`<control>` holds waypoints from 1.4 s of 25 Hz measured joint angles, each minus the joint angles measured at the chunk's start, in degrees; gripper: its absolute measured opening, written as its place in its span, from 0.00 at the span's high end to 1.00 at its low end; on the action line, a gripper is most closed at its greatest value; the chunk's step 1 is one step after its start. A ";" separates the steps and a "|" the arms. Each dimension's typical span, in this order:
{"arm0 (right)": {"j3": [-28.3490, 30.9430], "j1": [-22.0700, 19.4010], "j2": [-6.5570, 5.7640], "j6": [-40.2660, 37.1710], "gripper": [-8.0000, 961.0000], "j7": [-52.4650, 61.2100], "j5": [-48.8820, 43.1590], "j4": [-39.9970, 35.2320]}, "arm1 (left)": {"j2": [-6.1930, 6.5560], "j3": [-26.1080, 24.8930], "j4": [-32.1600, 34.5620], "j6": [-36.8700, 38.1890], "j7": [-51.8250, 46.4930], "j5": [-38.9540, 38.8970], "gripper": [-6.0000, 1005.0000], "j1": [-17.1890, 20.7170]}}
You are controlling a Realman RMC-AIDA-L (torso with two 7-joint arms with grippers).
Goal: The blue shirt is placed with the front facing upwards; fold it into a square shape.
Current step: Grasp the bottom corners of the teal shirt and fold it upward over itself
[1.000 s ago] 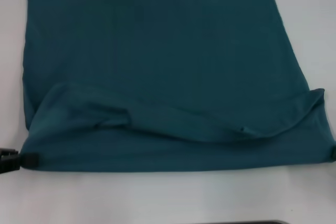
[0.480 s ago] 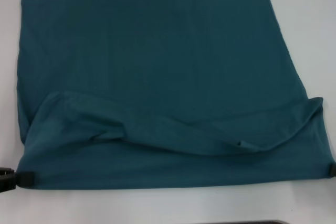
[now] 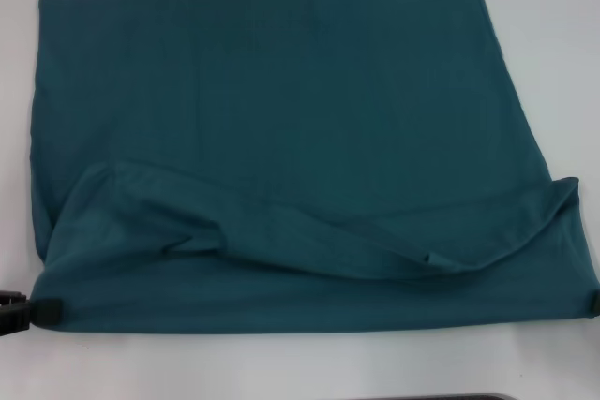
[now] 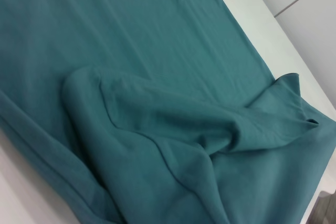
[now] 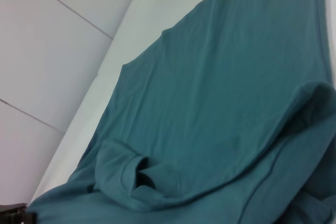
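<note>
Fabric fills your head view: the blue shirt (image 3: 291, 138) lies spread on the white worktop (image 3: 553, 25), plain side up, its long axis running left to right, with a rumpled ridge across the near third. Your left gripper (image 3: 26, 311) sits at the near-left corner, dark tips touching the hem; it is clamped on the cloth. Your right gripper (image 3: 594, 300) shows only as a dark sliver at the near-right corner, likewise clamped. Each arm is nearest its own corner, and the shirt stretches away from both toward the far edge.

Left wrist view: the shirt (image 4: 157, 77) runs off across the worktop (image 4: 247, 14), the ridge bunched close by.

Right wrist view: the shirt (image 5: 220, 93) again, with the left gripper (image 5: 16, 214) far off at the opposite corner.
</note>
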 joint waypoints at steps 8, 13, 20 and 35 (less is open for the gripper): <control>1.27 0.17 -0.04 -0.73 0.97 -0.11 -0.02 -0.19 | 0.13 -0.50 -0.01 -0.62 0.16 0.00 0.97 -0.15; 2.88 2.94 -0.68 -1.81 0.97 1.24 0.31 -0.43 | 0.04 -3.71 0.00 -2.62 -0.26 -0.01 0.97 -2.03; 3.40 9.61 -2.09 -1.76 0.97 6.41 0.37 -0.55 | 0.31 -6.06 -0.29 -2.52 -1.94 -0.15 0.97 -5.26; 3.54 28.70 -4.67 10.02 0.96 20.10 0.50 -0.04 | 3.80 -8.27 3.96 -18.03 -8.93 -0.15 0.97 -22.55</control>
